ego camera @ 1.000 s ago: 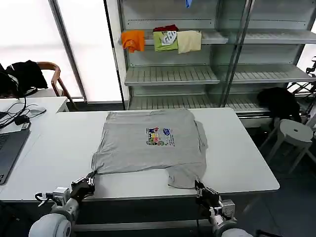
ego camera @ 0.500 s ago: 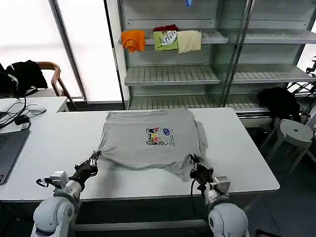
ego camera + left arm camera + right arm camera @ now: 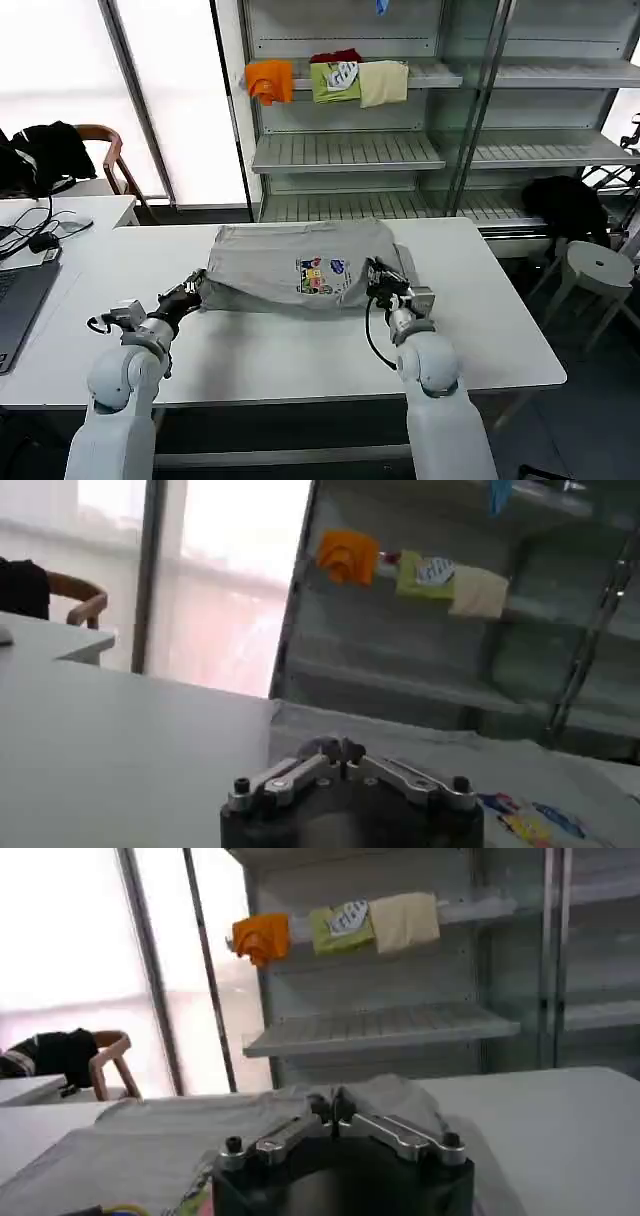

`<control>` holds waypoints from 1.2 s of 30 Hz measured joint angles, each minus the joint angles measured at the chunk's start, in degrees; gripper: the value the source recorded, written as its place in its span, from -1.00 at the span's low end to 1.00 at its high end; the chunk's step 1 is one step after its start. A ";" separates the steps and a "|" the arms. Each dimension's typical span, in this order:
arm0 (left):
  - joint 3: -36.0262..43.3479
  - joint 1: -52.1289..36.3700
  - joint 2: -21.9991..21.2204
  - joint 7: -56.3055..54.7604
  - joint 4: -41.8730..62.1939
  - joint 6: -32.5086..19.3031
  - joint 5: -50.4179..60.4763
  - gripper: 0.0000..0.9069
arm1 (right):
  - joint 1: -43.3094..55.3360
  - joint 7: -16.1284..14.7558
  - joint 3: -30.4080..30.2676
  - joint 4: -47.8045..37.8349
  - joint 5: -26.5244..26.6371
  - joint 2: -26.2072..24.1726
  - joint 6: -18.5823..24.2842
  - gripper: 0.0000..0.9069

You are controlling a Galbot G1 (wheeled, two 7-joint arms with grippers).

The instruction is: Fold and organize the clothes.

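A light grey T-shirt (image 3: 270, 262) with a small multicoloured chest print (image 3: 322, 277) lies on the white table (image 3: 300, 350). Its front hem is lifted and drawn back over the body, so the shirt is doubling over itself. My left gripper (image 3: 196, 289) is shut on the hem's left corner, and my right gripper (image 3: 374, 271) is shut on the right corner beside the print. In the left wrist view the left gripper (image 3: 340, 748) pinches grey cloth, with the shirt (image 3: 430, 745) spreading beyond it. In the right wrist view the right gripper (image 3: 330, 1104) holds the shirt (image 3: 150, 1138) the same way.
Shelving behind the table holds folded orange, green and cream garments (image 3: 330, 80). A second table with a laptop (image 3: 15, 310) stands to the left, by a chair with a black garment (image 3: 50, 150). A white stool (image 3: 598, 268) stands at the right.
Both grippers have travelled from the table's front edge toward the back, carrying the shirt's hem with them. The lower half of the shirt has lifted and is folding over the upper half.
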 measured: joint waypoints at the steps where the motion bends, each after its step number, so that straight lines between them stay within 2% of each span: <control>1: 0.08 -0.67 0.05 0.00 0.87 -0.11 0.17 -0.98 | 0.64 0.00 0.09 -0.99 -0.09 0.00 0.17 -1.00; 15: 1.01 -5.85 -0.03 0.52 9.30 -0.94 2.69 -0.98 | 7.73 0.31 1.48 -11.96 -1.58 0.00 2.28 -1.00; 16: 1.14 -6.07 -0.03 0.63 9.70 -1.05 2.89 0.49 | 8.02 0.42 1.57 -12.45 -1.65 0.00 2.33 -1.00; 17: 1.27 -6.32 -0.05 0.69 10.08 -1.09 3.09 1.00 | 8.33 0.59 1.74 -12.96 -1.75 0.00 2.47 0.07; 18: 1.33 -6.48 -0.06 0.71 10.34 -1.09 3.30 1.00 | 8.69 0.79 1.95 -13.50 -1.91 0.00 2.65 1.00; 30: 1.79 -6.70 0.22 1.50 11.35 -2.13 4.76 1.00 | 11.84 3.18 3.28 -17.81 -2.57 -0.01 6.47 1.00; 36: 1.36 -5.79 0.74 1.68 10.58 -2.14 4.77 1.00 | 11.50 3.16 3.16 -17.46 -2.61 0.00 6.76 1.00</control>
